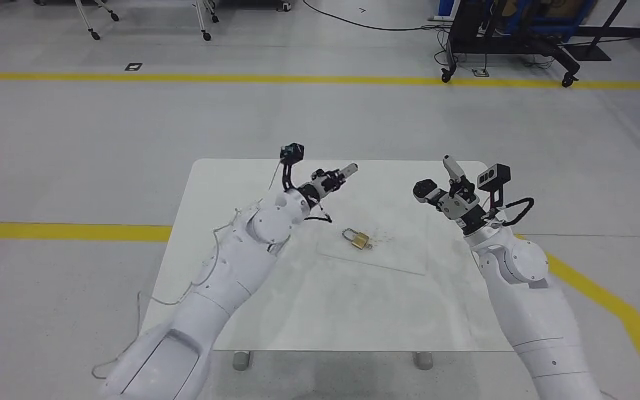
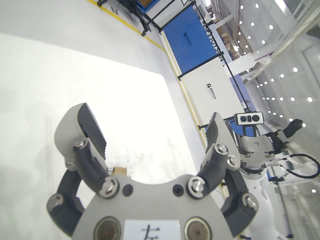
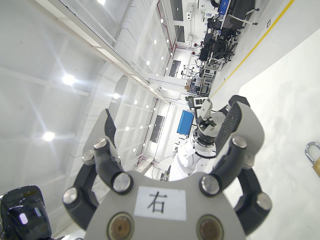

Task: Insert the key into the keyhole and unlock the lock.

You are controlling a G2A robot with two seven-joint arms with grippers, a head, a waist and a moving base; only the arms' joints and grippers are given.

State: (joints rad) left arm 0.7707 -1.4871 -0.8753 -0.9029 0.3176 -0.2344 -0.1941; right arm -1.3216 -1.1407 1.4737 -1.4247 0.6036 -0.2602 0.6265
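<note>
Two arms hover above the table [image 1: 400,310]; left gripper [image 1: 347,171] and right gripper [image 1: 437,187] fingers splayed wide, empty. Lock [image 1: 357,239] lies mid-table, 6 o'clock of left gripper, 8 o'clock of right.

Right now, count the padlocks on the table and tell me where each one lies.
1. The padlock lies near the middle of the table. An arm covers part of the table, so another could be hidden there.

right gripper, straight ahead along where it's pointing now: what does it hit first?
Probably the far wall of the room: the right gripper points slightly upward, past and above the left gripper. Depth unclear. The padlock lies off that line.
</note>
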